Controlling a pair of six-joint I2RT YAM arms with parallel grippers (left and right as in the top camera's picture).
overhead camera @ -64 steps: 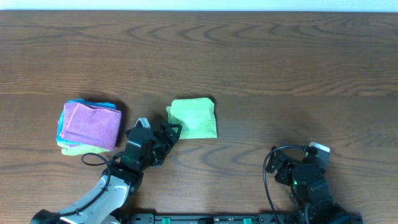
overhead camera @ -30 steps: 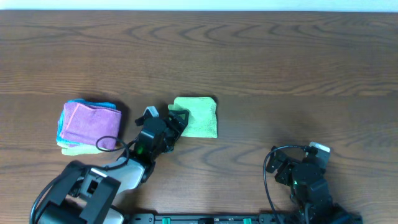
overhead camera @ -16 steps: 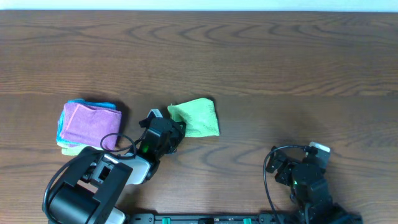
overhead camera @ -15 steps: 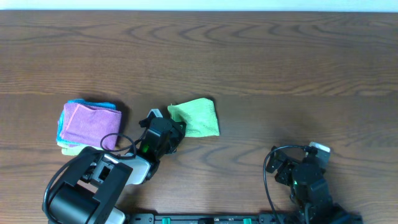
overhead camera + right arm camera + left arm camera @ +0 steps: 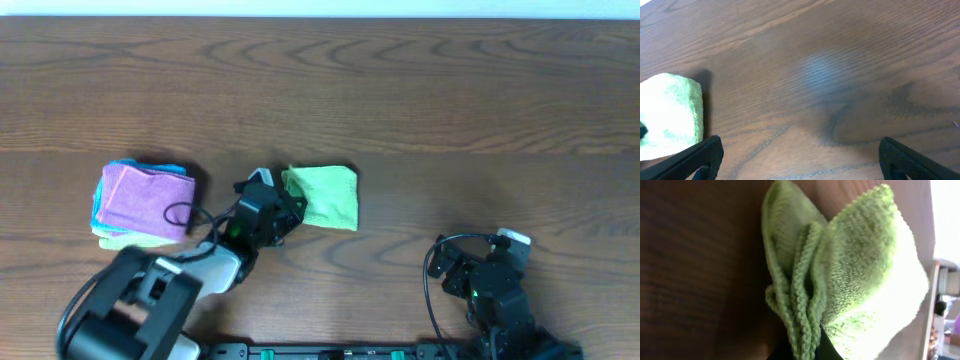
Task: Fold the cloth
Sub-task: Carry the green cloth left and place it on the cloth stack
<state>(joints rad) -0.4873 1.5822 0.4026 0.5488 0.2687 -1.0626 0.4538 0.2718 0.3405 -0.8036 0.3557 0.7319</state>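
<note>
We see the left gripper (image 5: 283, 208) clamped on the left edge of the cloth (image 5: 325, 196). The cloth sits folded on the wooden tabletop (image 5: 420, 90), at about the middle. It is lime-green, nubbly microfiber, roughly square, with corded hems bunched in layers at the pinch. The right gripper (image 5: 478, 268) sits near the front-right corner, its 2 fingers spread apart on nothing.

Overhead cam is looking straight dn on the table (image 5: 400, 90) from well up, arm bases sitting at 6 o'clock. L wrist cam is sitting right up against the cloth (image 5: 860, 280), which is filling about half the frame. R wrist cam is looking low across the table, catching the same cloth at its 9 o'clock edge. Cloth is showing in all 3 views.
</note>
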